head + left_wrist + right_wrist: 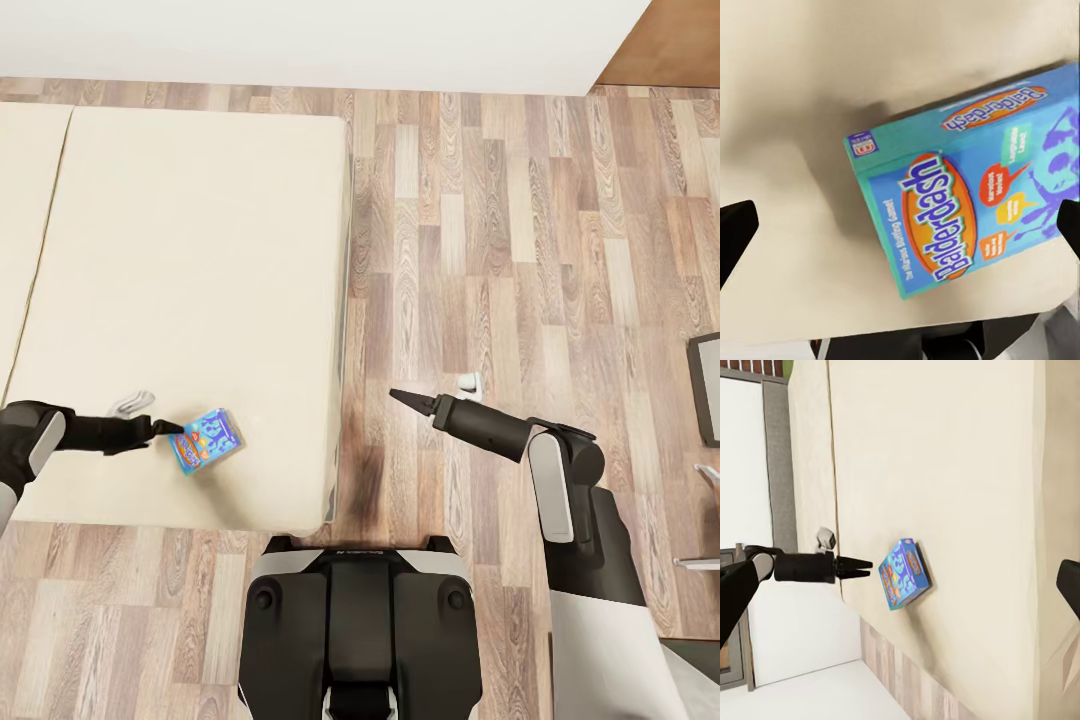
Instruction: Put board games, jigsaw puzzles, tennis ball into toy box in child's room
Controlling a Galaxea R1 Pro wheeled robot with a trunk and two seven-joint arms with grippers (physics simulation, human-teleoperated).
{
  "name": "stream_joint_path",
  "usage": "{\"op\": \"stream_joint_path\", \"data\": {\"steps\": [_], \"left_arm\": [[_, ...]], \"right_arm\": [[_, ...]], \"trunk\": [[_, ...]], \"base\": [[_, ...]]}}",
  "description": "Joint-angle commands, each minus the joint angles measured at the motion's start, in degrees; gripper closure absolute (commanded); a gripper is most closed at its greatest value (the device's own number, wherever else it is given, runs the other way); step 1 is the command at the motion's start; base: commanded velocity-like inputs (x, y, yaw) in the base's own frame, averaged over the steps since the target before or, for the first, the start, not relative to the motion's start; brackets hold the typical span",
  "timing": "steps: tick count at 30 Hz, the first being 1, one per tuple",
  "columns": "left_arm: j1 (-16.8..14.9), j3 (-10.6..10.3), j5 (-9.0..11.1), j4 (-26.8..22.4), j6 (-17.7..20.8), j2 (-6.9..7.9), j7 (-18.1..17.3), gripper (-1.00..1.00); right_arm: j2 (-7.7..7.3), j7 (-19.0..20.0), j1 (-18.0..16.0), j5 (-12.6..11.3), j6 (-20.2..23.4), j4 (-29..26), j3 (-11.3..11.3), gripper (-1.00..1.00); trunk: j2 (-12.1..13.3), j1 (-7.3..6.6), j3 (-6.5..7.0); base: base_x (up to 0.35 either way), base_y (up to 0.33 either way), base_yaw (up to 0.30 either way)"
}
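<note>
Cream bed (pixel 190 250) cover carries the blue board game (pixel 206 440) near its front edge, where we see it lying slightly askew; its lid reads "Balderdash". Our left gripper (pixel 172 427) hovers just beside the box's left end, and its jaws are wide open, gripping nothing. Our right gripper (pixel 400 397) hangs over the wood-plank floor (pixel 520 260), well apart from the bed, jaws wide open and empty.
</note>
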Motion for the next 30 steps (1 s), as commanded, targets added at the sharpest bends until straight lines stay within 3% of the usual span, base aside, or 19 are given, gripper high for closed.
{"op": "stream_joint_path", "data": {"steps": [1, 17, 23, 30], "left_arm": [[0.0, 0.1, 0.3, 0.0, 0.1, 0.01, -0.2, -1.00], [0.1, 0.1, 0.3, 0.7, -3.7, -0.14, -1.1, -1.00], [0.1, 0.0, 0.3, 5.7, -8.1, -0.32, -0.8, -1.00], [0.2, 0.1, 0.2, 9.5, -12.3, -2.04, -0.4, -1.00]], "right_arm": [[0.06, 0.4, 0.0, 0.3, 0.3, 0.0, -0.1, -1.00], [0.06, 0.4, 0.0, 0.3, 0.3, 0.0, 0.0, -1.00], [0.06, 0.4, 0.0, 0.3, 0.3, 0.0, 0.0, -1.00], [0.09, 0.4, 0.0, 0.3, 0.3, 0.0, 0.1, -1.00]], "trunk": [[-0.1, 0.04, -0.06], [-0.1, 0.04, -0.06], [-0.1, 0.04, -0.06], [-0.1, 0.04, -0.06]], "base": [[0.000, 0.000, 0.000], [0.000, 0.000, 0.000], [0.000, 0.000, 0.000], [0.000, 0.000, 0.000]]}}
